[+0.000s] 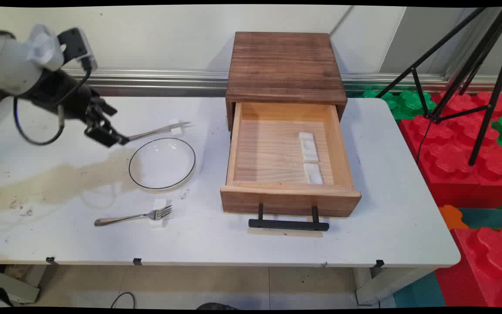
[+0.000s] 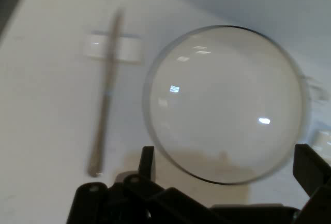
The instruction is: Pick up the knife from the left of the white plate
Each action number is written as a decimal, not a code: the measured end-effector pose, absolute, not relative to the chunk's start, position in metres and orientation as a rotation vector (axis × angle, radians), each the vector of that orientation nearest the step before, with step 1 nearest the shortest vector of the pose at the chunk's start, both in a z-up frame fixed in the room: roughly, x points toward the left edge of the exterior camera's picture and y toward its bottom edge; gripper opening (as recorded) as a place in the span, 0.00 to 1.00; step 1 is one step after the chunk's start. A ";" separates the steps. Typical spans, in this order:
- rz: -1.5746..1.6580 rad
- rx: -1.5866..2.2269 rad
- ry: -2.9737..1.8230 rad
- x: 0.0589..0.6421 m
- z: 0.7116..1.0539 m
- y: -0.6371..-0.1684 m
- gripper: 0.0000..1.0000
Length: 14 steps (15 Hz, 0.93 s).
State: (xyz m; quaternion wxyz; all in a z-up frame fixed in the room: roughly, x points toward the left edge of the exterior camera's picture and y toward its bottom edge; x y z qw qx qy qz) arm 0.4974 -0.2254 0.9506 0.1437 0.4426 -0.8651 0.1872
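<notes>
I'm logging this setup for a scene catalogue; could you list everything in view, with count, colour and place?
plate: 1, white with a dark rim, left-centre of the table
knife: 1, silver, just behind the plate, its blade on a small white block
fork: 1, silver, in front of the plate, its tines on a small white block
drawer cabinet: 1, dark brown wood, at the table's back
drawer: 1, light wood, pulled open, black handle in front
white blocks: 2, inside the drawer, right side
table: 1, white, stained at left
tripod: 1, black, upper right
foam blocks: several, red and green, right of the table
end effector: 1, black, open, beside the knife's handle end
</notes>
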 end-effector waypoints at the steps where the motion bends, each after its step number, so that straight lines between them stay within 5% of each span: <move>1: 0.565 1.296 -2.491 0.501 0.950 -0.234 1.00; 14: 0.644 1.455 -2.560 0.556 0.904 -0.362 1.00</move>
